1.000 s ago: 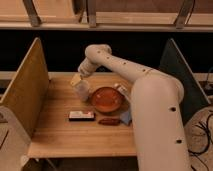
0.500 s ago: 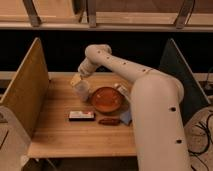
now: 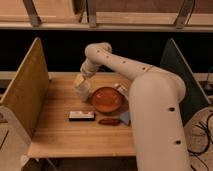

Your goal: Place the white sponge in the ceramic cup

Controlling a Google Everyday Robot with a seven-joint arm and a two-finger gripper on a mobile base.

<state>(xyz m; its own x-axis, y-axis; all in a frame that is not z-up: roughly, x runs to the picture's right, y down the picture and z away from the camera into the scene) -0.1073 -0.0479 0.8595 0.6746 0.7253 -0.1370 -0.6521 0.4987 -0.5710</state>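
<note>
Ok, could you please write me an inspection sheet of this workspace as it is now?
surface: wooden table, items in its middle.
job's things: sponge, pale blue-grey, front right of the bowl, beside the arm; cup, pale, left of the bowl, under the gripper.
clutter: orange bowl; white bar and reddish-brown piece in front of it; white item behind it.
grippers: gripper low over the cup.
cables: dark loops on the floor, far right.
surroundings: tan panel on the left, dark panel on the right.
</note>
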